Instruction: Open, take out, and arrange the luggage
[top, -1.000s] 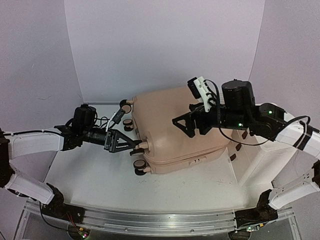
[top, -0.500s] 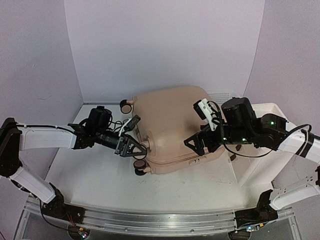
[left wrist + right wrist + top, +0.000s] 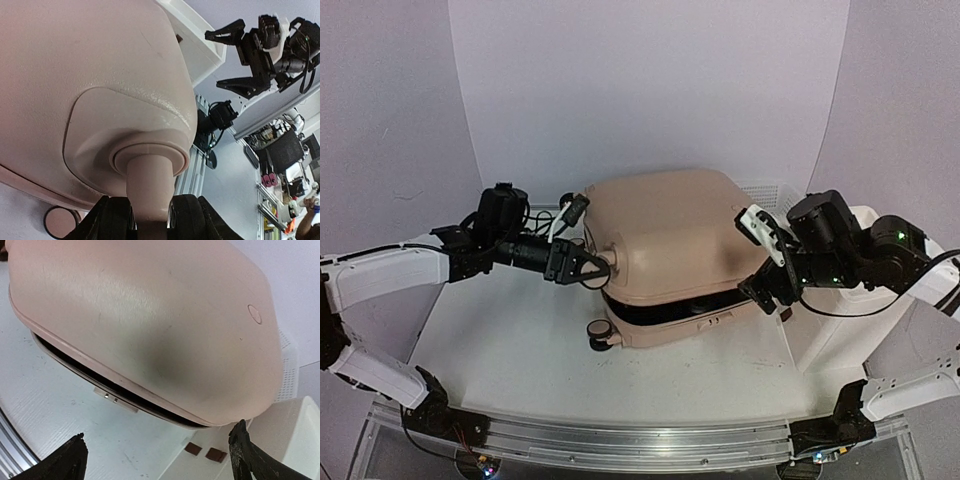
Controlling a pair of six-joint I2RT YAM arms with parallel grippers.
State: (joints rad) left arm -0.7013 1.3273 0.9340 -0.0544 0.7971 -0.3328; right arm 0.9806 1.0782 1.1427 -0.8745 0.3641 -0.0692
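Note:
The luggage [image 3: 670, 235], a pale pink hard-shell suitcase, lies flat on the table. Its upper shell is lifted a little, and a dark gap [image 3: 660, 312] shows along the front seam. My left gripper [image 3: 588, 266] is shut on a pink wheel post [image 3: 607, 262] at the case's left end. In the left wrist view the post [image 3: 150, 185] sits between the black fingers [image 3: 117, 215]. My right gripper [image 3: 767, 285] stands open at the front right corner. In the right wrist view it [image 3: 160, 452] holds nothing, and the shell [image 3: 150, 315] and gap [image 3: 100, 377] lie above it.
A white open-topped bin [image 3: 840, 330] stands by the case's right side, and its top shows in the right wrist view [image 3: 285, 435]. A white mesh basket [image 3: 765, 190] sits behind the case. One of the case's own wheels shows at front left.
My left gripper closed on the wheel post and rose, lifting the upper shell so a dark gap opened. My right gripper came down off the lid to the front right corner.

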